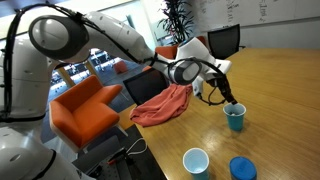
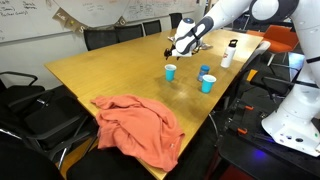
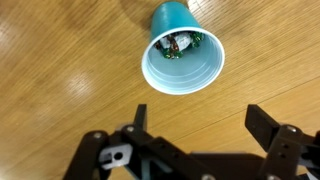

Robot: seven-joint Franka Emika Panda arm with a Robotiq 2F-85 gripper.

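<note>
The pincer [image 3: 197,122] is released, its two dark fingers [image 3: 262,128] spread wide along the bottom of the wrist view, holding and touching nothing. Just above them in that frame, upper centre, stands the blue cup [image 3: 183,68] on the wooden surface [image 3: 60,70]. A small object [image 3: 178,46] lies in its bottom, with dark, green and red bits too small to identify. Only this view shows it clearly.

In both exterior views the pincer [image 1: 228,92] [image 2: 176,46] hangs right over the upright cup [image 1: 235,118] [image 2: 171,72].

An orange-red cloth [image 2: 140,128] drapes over the surface's edge at lower centre in an exterior view. One more blue cup and a blue canister stand right of centre, with a white bottle [image 2: 229,55] beyond them. The whiteboard [image 2: 30,18] at upper left carries writing too small to read.
</note>
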